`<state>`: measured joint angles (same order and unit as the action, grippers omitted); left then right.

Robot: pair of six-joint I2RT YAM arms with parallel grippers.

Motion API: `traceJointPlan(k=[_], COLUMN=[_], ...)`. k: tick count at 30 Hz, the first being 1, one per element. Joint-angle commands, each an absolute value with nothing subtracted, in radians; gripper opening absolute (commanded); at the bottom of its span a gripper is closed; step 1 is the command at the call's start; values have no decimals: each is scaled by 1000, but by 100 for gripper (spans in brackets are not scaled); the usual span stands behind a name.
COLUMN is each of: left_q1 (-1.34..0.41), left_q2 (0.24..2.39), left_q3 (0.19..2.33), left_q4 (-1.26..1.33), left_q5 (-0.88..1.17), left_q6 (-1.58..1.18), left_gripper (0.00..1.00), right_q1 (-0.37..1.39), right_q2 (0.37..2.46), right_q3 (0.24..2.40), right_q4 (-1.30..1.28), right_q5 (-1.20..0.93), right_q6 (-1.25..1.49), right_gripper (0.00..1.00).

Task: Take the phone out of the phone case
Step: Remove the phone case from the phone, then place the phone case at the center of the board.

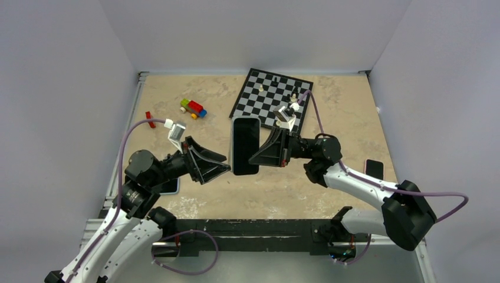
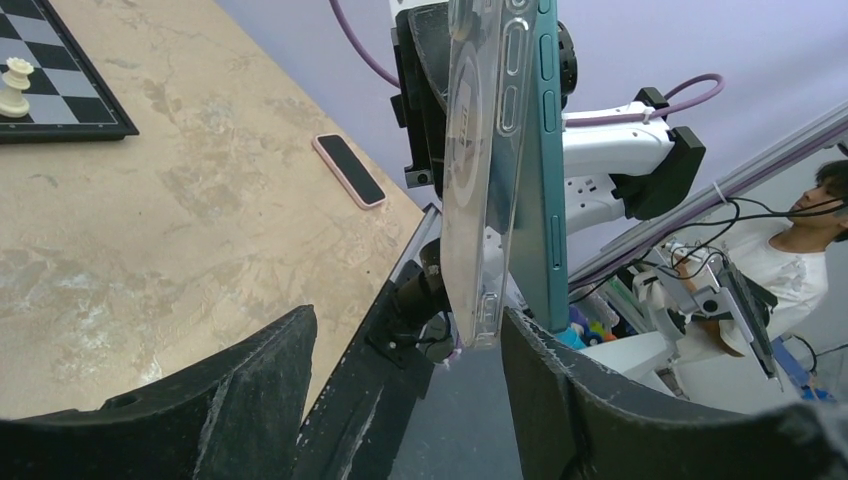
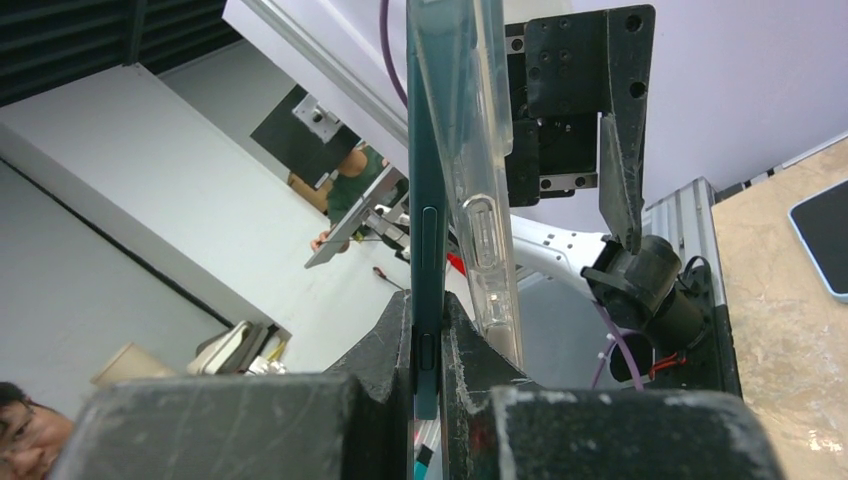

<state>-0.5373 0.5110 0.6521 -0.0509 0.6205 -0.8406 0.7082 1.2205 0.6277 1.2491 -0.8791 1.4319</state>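
The phone (image 1: 245, 144) gripped by the right hand (image 1: 253, 159) has a black screen and a teal rim. The phone case (image 2: 480, 150) on its back is clear and colourless. The right hand and the left hand (image 1: 227, 167) are matte black, on white arms (image 1: 359, 183) trailing purple cables (image 1: 127, 141). The desk (image 1: 342, 112) is beige with mottled marbling. Beyond the right hand lies a black-and-white chequered chessboard (image 1: 271, 97). Beyond the left hand sits a toy car (image 1: 193, 108) of red, yellow, green and blue blocks.
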Motion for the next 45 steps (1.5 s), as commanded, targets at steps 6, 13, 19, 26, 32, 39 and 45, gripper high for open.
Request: traceJointPlan(k=[6, 13, 19, 26, 32, 39, 45], left_q1=[-538, -540, -539, -540, -538, -538, -538], left_q2=[602, 718, 787, 783, 753, 728, 767], left_q3=[703, 759, 804, 798, 838, 800, 752], left_q4=[-52, 68, 79, -114, -397, -497, -516], left_q5=[616, 641, 680, 598, 364, 266, 297], left_q6=[-813, -862, -853, -788, -693, -677, -702], left_gripper=[70, 63, 46, 10, 0, 0, 0], right_q1=[720, 766, 798, 799, 799, 798, 792], right_q2=[1223, 1254, 1301, 1322, 1284, 1173, 1095], right_q3=[635, 640, 607, 581, 605, 668, 716], right_q4=[1309, 1236, 1267, 1323, 1207, 863, 631], right_q5=[-863, -843, -830, -842, -843, -795, -725], right_q6=[1411, 1349, 1348, 1363, 1288, 1099, 962], right_gripper=[0, 0, 0, 0, 0, 0, 0])
